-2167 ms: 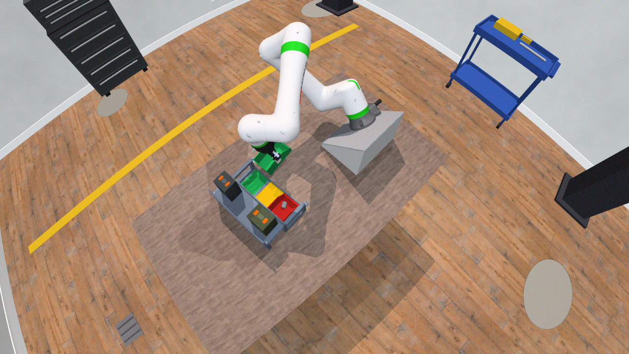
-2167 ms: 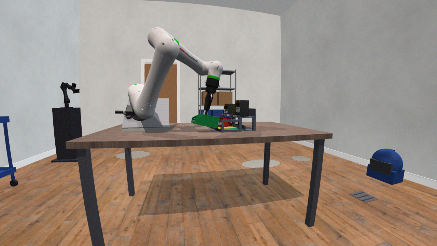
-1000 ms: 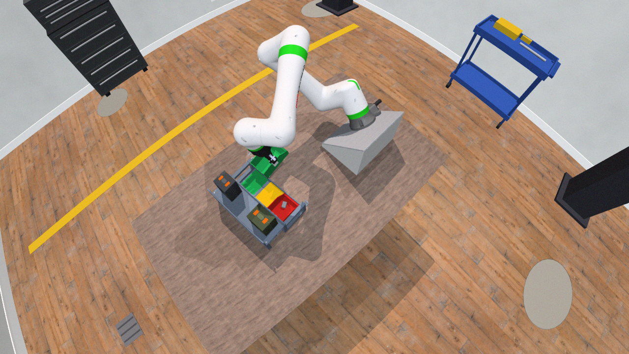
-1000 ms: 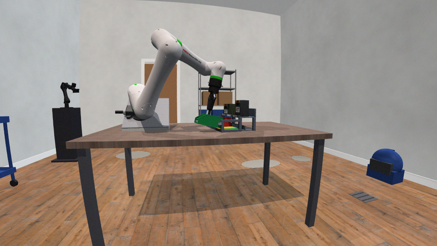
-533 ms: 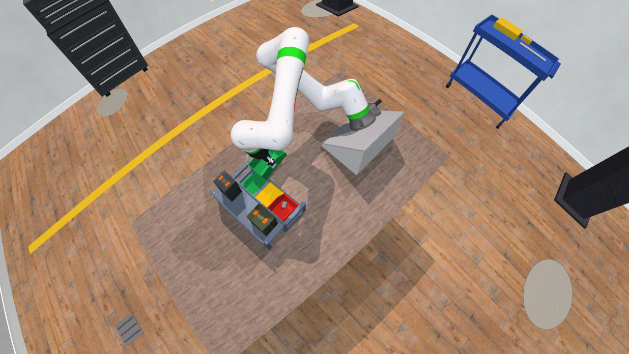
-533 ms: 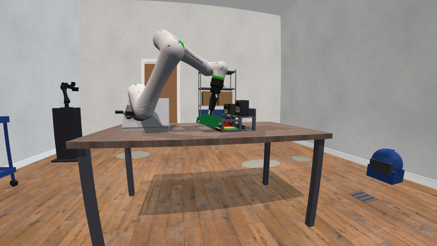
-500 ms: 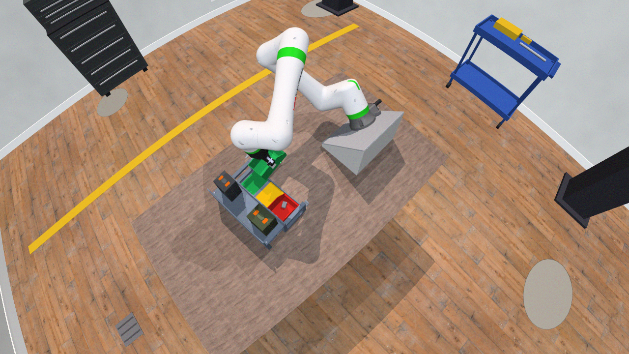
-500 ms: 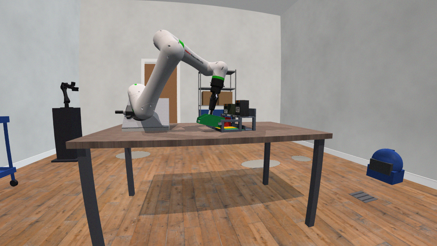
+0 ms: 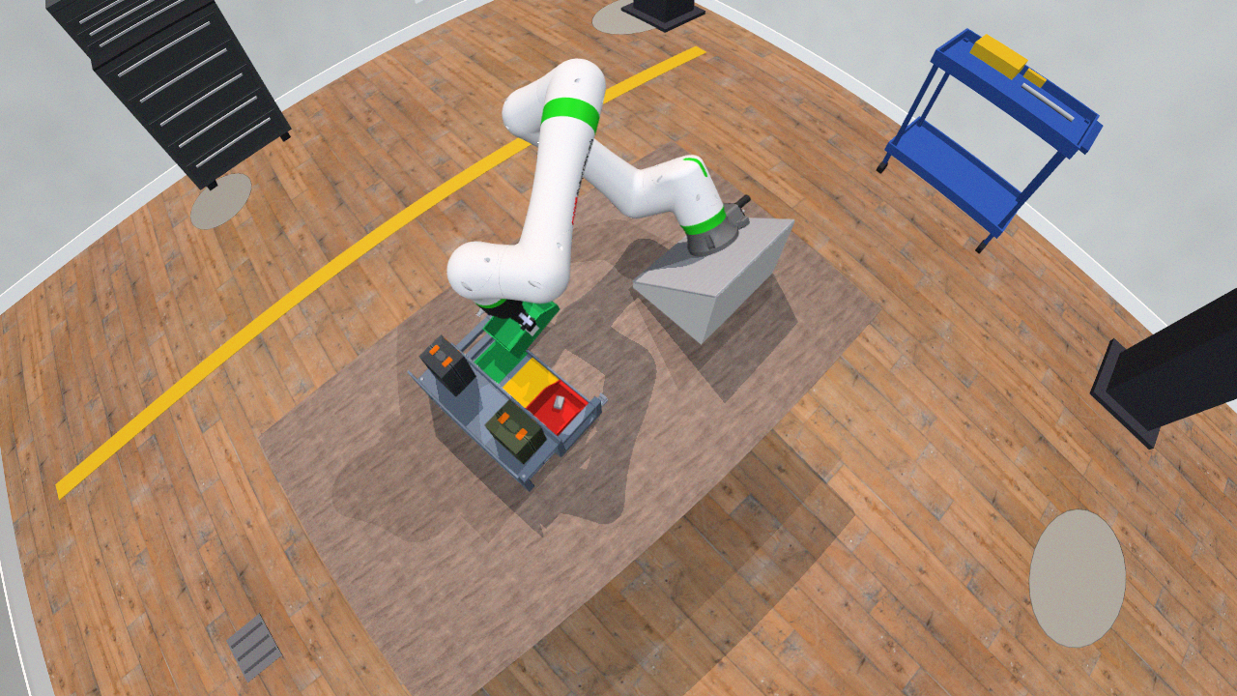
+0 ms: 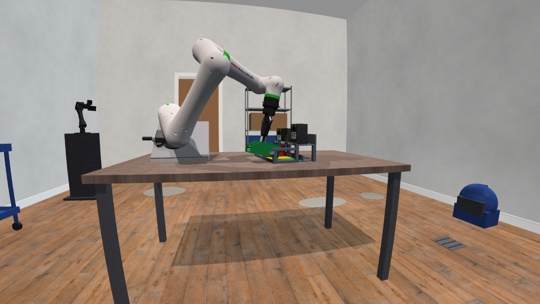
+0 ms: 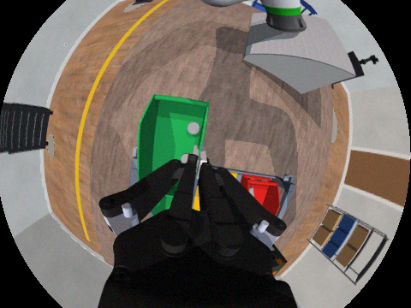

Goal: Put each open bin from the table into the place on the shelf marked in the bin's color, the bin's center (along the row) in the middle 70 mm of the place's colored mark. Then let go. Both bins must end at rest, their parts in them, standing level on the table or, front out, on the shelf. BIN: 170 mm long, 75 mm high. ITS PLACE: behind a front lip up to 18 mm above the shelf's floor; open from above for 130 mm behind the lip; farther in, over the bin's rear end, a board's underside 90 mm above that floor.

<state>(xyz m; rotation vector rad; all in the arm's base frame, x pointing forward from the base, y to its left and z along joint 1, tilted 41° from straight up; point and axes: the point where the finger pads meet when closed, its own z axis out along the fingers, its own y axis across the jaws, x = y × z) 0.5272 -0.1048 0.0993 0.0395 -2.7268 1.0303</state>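
Pinching one side wall of the green bin (image 9: 508,333) (image 10: 260,148) (image 11: 164,133), your gripper (image 9: 527,325) (image 10: 263,139) (image 11: 198,153) has its fingers almost all the way together. You can see the bin tipped above the table (image 9: 346,484) (image 10: 245,176), with its shelf end lower. That low end is by the shelf (image 9: 471,408) (image 10: 297,154) (image 11: 289,192), but you can't tell if they touch. Black fingers hide much of that end from the wrist.

Looking into the bin, you see one round gray part (image 11: 193,127). Another gray bit (image 11: 185,158) peeks out by the fingertips, too covered to name. From above, the arm (image 9: 549,190) (image 10: 200,101) and gripper cover some of the bin.

The red bin (image 9: 566,417) (image 10: 282,151) (image 11: 269,198) sits in the shelf, next to the yellow mark (image 9: 529,381) (image 10: 284,157) (image 11: 197,202). You see a small gray part (image 9: 559,402) in it from above. Your side view shows just a bit of red. An olive box (image 9: 516,434) (image 10: 283,134) is mostly cut off by the gripper at the wrist.
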